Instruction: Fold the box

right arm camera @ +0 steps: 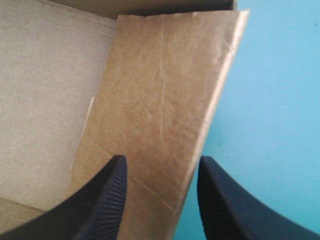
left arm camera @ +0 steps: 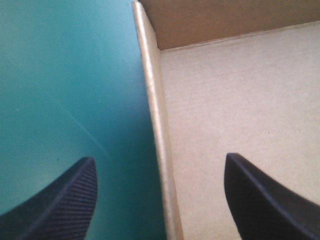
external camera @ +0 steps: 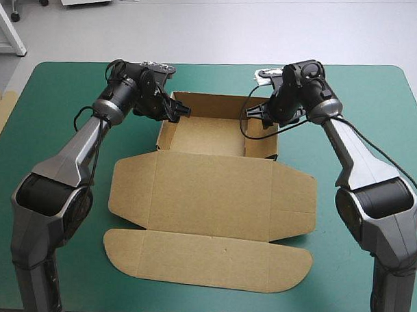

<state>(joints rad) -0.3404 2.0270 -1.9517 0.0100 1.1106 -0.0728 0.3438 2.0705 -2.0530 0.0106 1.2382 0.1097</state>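
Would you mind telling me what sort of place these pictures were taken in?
Probably a robotics lab bench: a left arm and right arm reach over a teal-green covered table, a half-folded brown box lies between them, and spare board shows at the table's left edge.

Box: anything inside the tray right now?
Only bare brown floor shows inside the box. The left gripper, jaws open, straddles its left wall, one finger inside. The corner under the right gripper is covered.
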